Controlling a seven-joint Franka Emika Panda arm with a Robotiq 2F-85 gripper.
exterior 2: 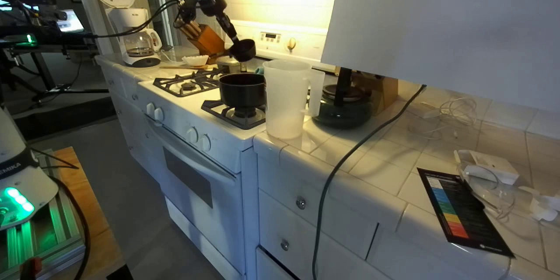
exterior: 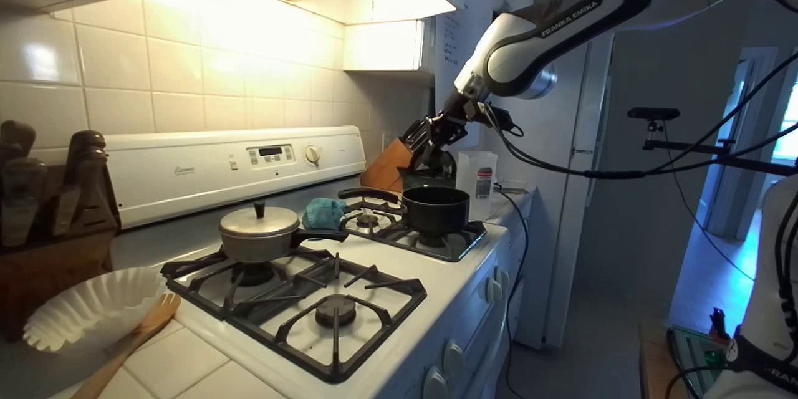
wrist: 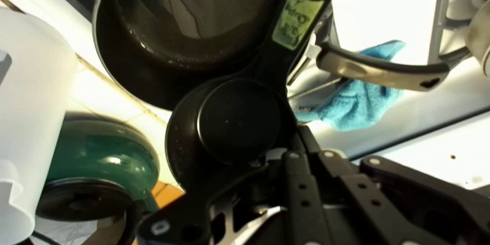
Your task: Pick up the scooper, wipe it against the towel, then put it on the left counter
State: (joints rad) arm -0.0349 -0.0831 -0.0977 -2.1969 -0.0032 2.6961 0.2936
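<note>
Scooper [wrist: 237, 118] hangs pinched in the gripper [wrist: 302, 138] by its cup edge [wrist: 285, 116]; towel [wrist: 360, 103] at its three o'clock, wrist view. Judged light, rigid (possibly slick); the one-o'clock handle [wrist: 293, 26] should grip surer.

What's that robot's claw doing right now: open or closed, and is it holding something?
Gripper: closed, holding the black scooper, seemingly by the edge of its cup.

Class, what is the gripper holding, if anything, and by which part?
The gripper holds the black scooper by its cup's edge, not the handle.
</note>
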